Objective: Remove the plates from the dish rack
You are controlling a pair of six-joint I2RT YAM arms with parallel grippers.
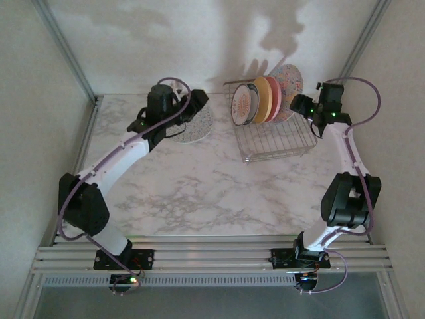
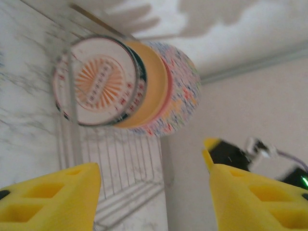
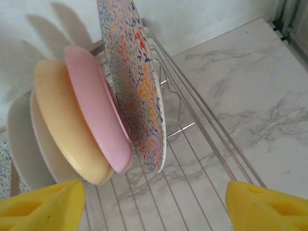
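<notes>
The dish rack (image 1: 275, 143) stands at the back right with several plates upright in it: a white one with an orange motif (image 1: 244, 105), a yellow one (image 1: 259, 100), a pink one (image 1: 273, 98) and a large floral one (image 1: 288, 85). A grey speckled plate (image 1: 197, 126) lies flat on the table to the rack's left. My left gripper (image 1: 198, 101) hovers over that plate, open and empty, facing the rack (image 2: 120, 163) and the orange-motif plate (image 2: 98, 82). My right gripper (image 3: 154, 207) is open over the rack's right side, with the floral plate (image 3: 137, 86) just ahead of its fingers.
The white back wall rises close behind the rack. A metal frame post (image 1: 362, 40) runs up at the right, near my right arm (image 1: 348, 159). Open marble tabletop (image 1: 199, 193) lies in front of the rack and between the arms.
</notes>
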